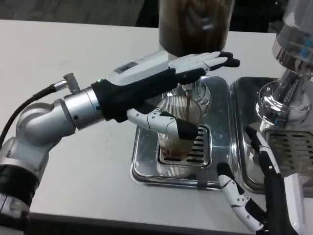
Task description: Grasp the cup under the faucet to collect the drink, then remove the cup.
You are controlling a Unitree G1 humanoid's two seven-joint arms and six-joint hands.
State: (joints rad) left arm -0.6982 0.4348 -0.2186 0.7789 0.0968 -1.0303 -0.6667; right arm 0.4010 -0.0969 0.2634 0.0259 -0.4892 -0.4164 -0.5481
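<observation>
A ribbed clear cup (pixel 172 146) stands on the grate of a steel drip tray (pixel 145 164), right under the faucet (pixel 189 90) of a dark drink dispenser (pixel 195 24). A thin brown stream (pixel 188 106) runs from the faucet into the cup, and brown liquid shows in its lower part. My left hand (pixel 164 78) reaches in from the left, its fingers (pixel 215 59) stretched flat over the top of the faucet and its thumb (pixel 168 125) lying across the cup's front. My right hand (pixel 259 196) waits low at the right, fingers spread, apart from the cup.
A second shiny dispenser (pixel 288 88) with its own steel tray (pixel 243 105) stands at the right, close above my right hand. Bare white table (pixel 73 161) lies to the left of the drip tray and along the front edge.
</observation>
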